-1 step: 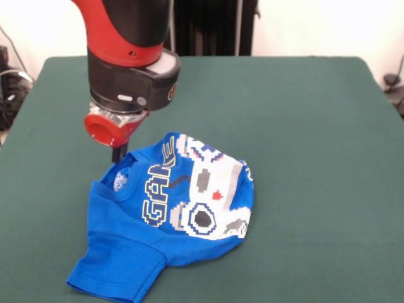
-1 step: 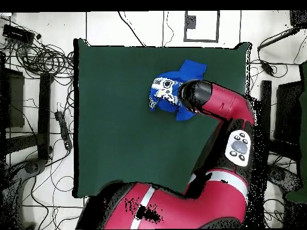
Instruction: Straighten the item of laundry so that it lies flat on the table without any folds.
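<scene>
The item of laundry (image 1: 183,208) is a bright blue T-shirt, bunched and folded over on the table (image 1: 297,120), print side up with a pixel controller and yellow-outlined letters. One sleeve sticks out toward the near edge. My gripper (image 1: 118,153) comes down at the shirt's far-left edge, by the collar, and its tip meets the cloth there. Its fingers are closed. In the overhead view the arm's wrist covers part of the shirt (image 2: 165,90), which lies near the table's (image 2: 120,120) upper right.
The green cloth runs wide around the shirt, most of it to the right in the front view. Beyond the table edges in the overhead view are cable tangles (image 2: 42,60) and dark stands (image 2: 273,102).
</scene>
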Controlling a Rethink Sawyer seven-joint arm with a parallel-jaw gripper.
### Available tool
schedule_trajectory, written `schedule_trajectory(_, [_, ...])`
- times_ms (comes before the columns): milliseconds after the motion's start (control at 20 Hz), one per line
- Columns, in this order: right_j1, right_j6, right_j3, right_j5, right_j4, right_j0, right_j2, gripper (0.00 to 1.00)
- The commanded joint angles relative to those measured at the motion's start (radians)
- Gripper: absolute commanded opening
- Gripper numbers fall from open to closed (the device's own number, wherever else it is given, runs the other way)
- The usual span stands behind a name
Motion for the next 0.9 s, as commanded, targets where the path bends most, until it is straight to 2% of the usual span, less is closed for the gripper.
schedule_trajectory(50, [-0.010, -0.086, 0.188, 0.009, -0.019, 0.026, 0.147, 0.00])
schedule_trajectory(900, [-0.028, -0.018, 0.275, -0.068, 0.004, 0.045, 0.172, 0.00])
